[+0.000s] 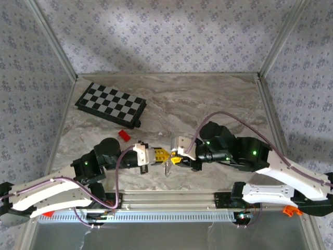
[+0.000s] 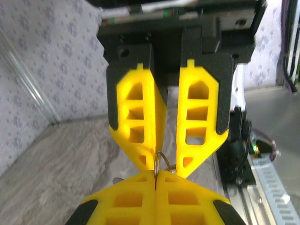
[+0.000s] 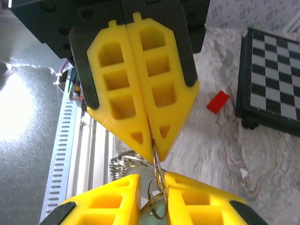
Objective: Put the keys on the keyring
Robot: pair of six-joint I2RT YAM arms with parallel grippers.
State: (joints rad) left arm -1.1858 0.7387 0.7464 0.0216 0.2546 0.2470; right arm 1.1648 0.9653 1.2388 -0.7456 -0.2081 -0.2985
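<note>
Marble table (image 1: 208, 99) — patterned walls (image 1: 156, 31) (grey-lilac)

One chessboard (image 1: 111, 104), one red block (image 1: 124, 135), one keyring (image 3: 158, 174) — two arms, left arm (image 1: 52, 190) and right arm (image 1: 276, 166)

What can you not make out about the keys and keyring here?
The keys: right wrist view, only a pale sliver between the fingers of the right gripper, cut by the bottom edge, and some ridged metal beyond the fingers.
The keyring: top view, too small to trace; its pinched part hidden by the shut left gripper.
</note>
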